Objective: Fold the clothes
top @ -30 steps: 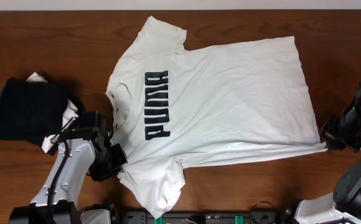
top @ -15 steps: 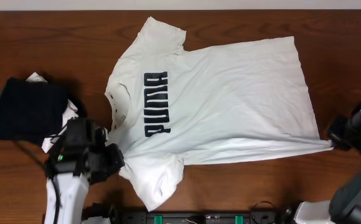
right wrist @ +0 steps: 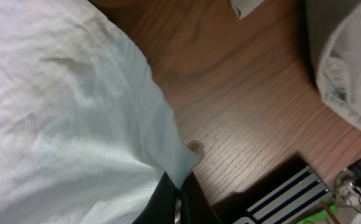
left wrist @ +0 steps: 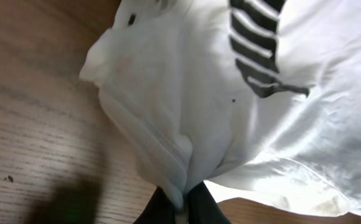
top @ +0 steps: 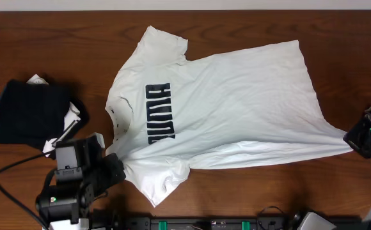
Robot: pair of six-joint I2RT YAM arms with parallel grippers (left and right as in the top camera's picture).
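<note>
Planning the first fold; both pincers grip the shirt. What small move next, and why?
Probably raise both together a little: the left pincer and right pincer each clamp the white T-shirt along its near edge, pulled taut, while the rest lies spread, ready to fold over.

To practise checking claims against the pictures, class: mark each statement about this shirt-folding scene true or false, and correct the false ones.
1. The white T-shirt lies spread out on the wooden table, dark lettering facing up. True.
2. The left tool is open and clear of the cloth. False: it is shut on a bunch of the shirt's cloth near the collar and shoulder.
3. The right tool pinches a corner of the shirt's hem. True.
4. The dark garment lies on top of the T-shirt. False: it lies apart from the shirt on the table, on the left arm's side.
</note>
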